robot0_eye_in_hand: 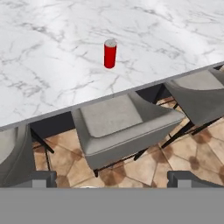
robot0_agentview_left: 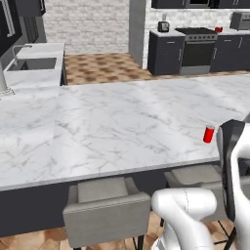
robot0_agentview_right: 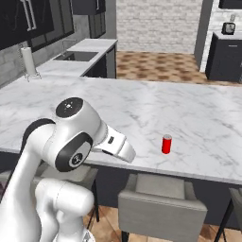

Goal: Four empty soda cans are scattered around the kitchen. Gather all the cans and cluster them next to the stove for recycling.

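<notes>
One small red cylindrical soda can (robot0_eye_in_hand: pixel 110 53) stands upright near your edge of the white marble counter (robot0_agentview_left: pixel 97 127), straight ahead of your wide-open, empty gripper (robot0_eye_in_hand: pixel 112 178), above the chairs.

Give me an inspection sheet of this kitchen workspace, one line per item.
Surface: white marble island counter, mostly bare.
Job's things: one soda can upright near the counter's front edge; another small red thing, probably a can, on the far counter right of the stove.
Clutter: toaster left of the stove; paper towel roll by the sink.
Hand: hand open, holding nothing, off the counter above the stools.
Cables: nothing seen.
Surroundings: brick wall, tiled floor, dark cabinets.
</notes>
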Robot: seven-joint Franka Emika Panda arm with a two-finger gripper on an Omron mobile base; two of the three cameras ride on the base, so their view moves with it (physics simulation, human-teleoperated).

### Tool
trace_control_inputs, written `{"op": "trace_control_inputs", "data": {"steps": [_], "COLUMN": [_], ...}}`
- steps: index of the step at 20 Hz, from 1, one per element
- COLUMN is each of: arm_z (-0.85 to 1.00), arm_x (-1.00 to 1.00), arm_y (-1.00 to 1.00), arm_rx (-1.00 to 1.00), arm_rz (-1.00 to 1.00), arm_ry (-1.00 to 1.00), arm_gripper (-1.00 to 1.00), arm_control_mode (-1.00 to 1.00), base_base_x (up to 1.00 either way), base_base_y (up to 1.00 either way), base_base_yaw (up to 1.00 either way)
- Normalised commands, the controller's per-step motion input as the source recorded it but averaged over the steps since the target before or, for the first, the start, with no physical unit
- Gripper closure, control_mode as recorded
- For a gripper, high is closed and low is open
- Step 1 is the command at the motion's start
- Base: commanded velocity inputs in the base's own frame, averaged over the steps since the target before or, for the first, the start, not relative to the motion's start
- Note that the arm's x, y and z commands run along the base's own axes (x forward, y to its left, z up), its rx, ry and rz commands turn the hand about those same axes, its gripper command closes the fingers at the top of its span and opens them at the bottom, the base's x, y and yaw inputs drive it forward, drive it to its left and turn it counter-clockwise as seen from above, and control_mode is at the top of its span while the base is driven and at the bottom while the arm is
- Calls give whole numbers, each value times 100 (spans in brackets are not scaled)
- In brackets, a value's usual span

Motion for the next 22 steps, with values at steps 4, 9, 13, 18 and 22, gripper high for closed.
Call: {"op": "trace_control_inputs", "data": {"steps": [4, 9, 13, 18, 22], "arm_z": [8, 4, 0, -1, -11], "arm_x": [54, 50, 50, 45, 42], "arm_y": [0, -10, -18, -19, -20], "arm_rx": [5, 6, 8, 6, 4], "arm_rz": [-1, 0, 0, 0, 0], "arm_ry": [5, 7, 7, 8, 9], "arm_gripper": [-100, -100, -100, -100, -100], "arm_control_mode": [-100, -100, -100, -100, -100], "base_base_x": [0, 0, 0, 0, 0], "base_base_y": [0, 0, 0, 0, 0], "base_base_yaw": [0, 0, 0, 0, 0]}}
